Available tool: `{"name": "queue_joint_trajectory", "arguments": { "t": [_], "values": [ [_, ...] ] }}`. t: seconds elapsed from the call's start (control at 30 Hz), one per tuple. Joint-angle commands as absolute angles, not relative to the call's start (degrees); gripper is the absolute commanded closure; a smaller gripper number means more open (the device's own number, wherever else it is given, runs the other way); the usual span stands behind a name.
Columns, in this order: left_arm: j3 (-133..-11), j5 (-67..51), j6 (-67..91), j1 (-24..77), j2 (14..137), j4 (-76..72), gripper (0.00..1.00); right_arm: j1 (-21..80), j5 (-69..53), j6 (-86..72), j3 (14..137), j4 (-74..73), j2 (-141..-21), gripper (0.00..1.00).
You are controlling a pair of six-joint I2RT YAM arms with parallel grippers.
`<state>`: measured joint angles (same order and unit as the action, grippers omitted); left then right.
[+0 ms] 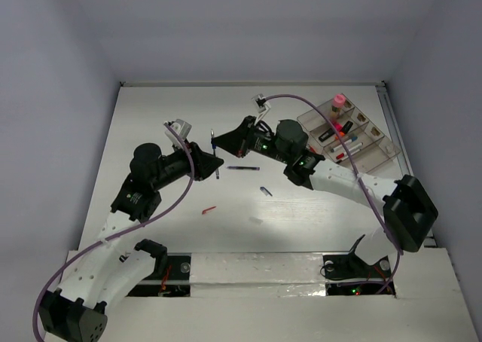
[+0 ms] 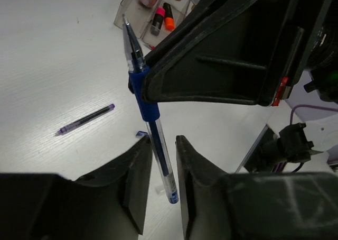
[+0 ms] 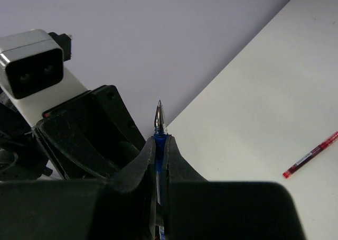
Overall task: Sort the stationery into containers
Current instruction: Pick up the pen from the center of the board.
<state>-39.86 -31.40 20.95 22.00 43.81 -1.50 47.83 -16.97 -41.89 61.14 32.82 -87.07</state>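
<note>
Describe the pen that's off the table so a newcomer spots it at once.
Look above the middle of the table. The right gripper pinches a clear pen with a blue grip, tip up, barrel inside the left gripper. The purple pen and red pen lie flat on the table.

White counter (image 1: 301, 221), matte surface. Plain pale lilac-grey walls (image 1: 248, 25) enclose it at far, left and right sides.

1. One clear organiser tray (image 1: 376, 155) at the table's (image 1: 162, 105) far right corner.
2. One pink-capped bottle (image 1: 340, 101) and several markers (image 2: 157, 22) (image 2: 169, 18) inside it.
3. One blue pen (image 2: 147, 105) off the table.
4. Three loose pieces on the table: one dark pen (image 1: 243, 167), one red pen (image 1: 208, 209), one small blue bit (image 1: 266, 191).
</note>
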Motion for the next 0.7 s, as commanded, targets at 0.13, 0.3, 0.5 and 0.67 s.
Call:
{"name": "queue_joint_trajectory", "arguments": {
  "t": [0.13,0.3,0.5,0.67],
  "values": [
    [-40.16,-30.76,20.83,21.53,43.07,-3.43,1.00,48.69,-16.71,-41.66,63.37,36.48,-86.75,1.00],
    [-40.25,-30.06,19.95,21.53,41.40,-3.08,1.00,48.69,-14.42,-37.98,62.93,32.35,-84.56,0.90],
    [-40.69,-28.30,18.63,21.53,40.52,-0.88,1.00,48.00,-7.57,-28.75,61.01,17.60,-75.09,0.41],
    [-41.04,-25.84,18.11,21.53,39.99,-0.09,1.00,45.45,-0.71,-18.91,59.33,-1.35,-68.03,0.50]
  ]
}}
